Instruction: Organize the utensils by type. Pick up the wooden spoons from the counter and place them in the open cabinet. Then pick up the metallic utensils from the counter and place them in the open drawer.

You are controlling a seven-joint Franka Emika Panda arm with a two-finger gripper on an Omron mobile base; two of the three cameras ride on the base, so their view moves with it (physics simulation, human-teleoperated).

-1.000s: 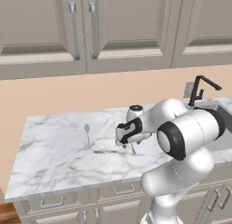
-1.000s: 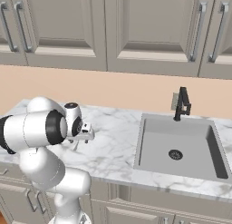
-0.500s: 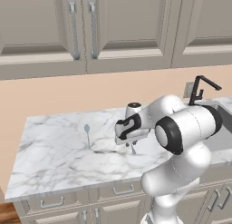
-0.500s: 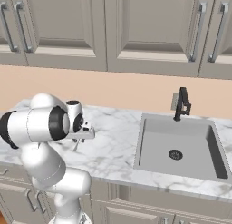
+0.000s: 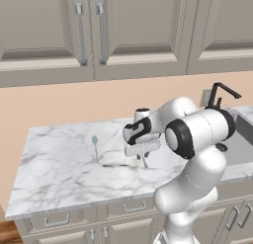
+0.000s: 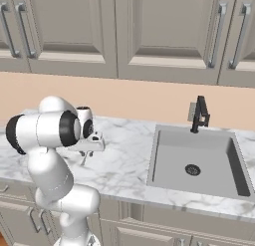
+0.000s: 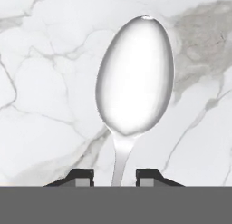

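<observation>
- Down low we go: the hand [image 5: 144, 161] is at the marble tabletop [image 5: 59, 174], near the middle of the slab in the left base view, wrist folded over it.
- From the hand's own camera, the silver-grey spoon [image 7: 134, 89] stands tall in the picture, bowl up at 12 o'clock, thin handle running down to 6 o'clock.
- The handle passes right between the two dark fingertips [image 7: 81, 177], which sit just either side of it, drawn in narrow. There's a sliver of marble showing each side of the handle, so whether the pads actually press on it, I cannot tell.
- The spoon's bowl is glossy and pale against the veined white stone; whether it lies on the stone or hangs just above it I cannot tell.
- Over to the other one: the teal-blue spoon [image 5: 95, 144] lies flat on the tabletop at roughly 9 o'clock from the hand in the left base view, well apart from it, bowl toward the wall and handle toward the front edge.
- In the right base view the hand [image 6: 83, 159] tucks in behind the big white elbow, pointing down at the stone.
- Off at 3 o'clock of it there, the sink [image 6: 234, 163] is sunk into the same slab, black tap [image 6: 200, 114] at its back rim.
- Upper cabinets [image 6: 164, 31] along the wall, doors closed in both base views.
</observation>
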